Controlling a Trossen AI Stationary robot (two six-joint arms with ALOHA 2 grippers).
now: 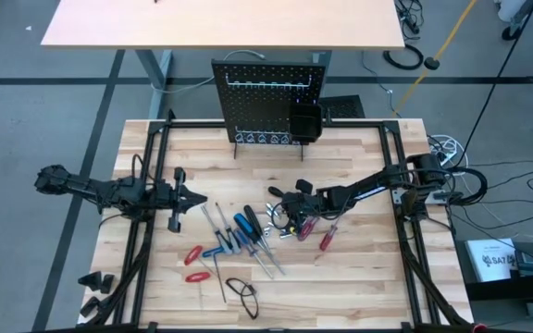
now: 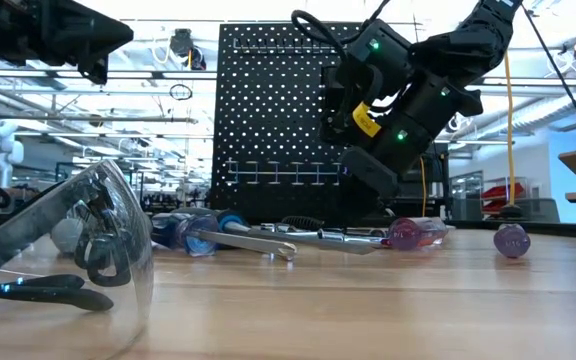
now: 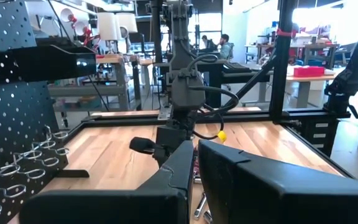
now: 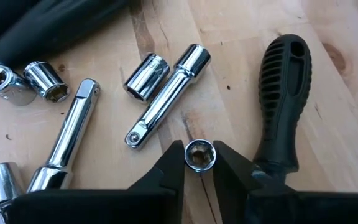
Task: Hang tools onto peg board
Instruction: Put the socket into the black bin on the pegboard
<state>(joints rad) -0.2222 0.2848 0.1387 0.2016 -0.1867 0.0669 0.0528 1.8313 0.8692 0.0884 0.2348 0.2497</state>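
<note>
Safety glasses [image 2: 63, 245] are seen closest to the low camera, lying on the near left of the wooden surface [image 1: 359, 277]. Behind them, the right tool [image 4: 199, 163] is lowered over the scattered tools [image 1: 243, 236] at mid-surface, and its fingers are seen pressed against both sides of a small silver socket [image 4: 199, 154], so it is judged clamped on that socket. A chrome extension bar [image 4: 166, 93] and a black handle [image 4: 281, 93] lie just beside the socket. The picking-up step is judged to be in hand; next, the socket must be lifted clear and carried to the peg board [image 1: 271, 97], which stands upright at the far edge with its small black bin [image 1: 304, 122]. The left tool [image 1: 195, 196] is held shut and empty, left of the tools.
</note>
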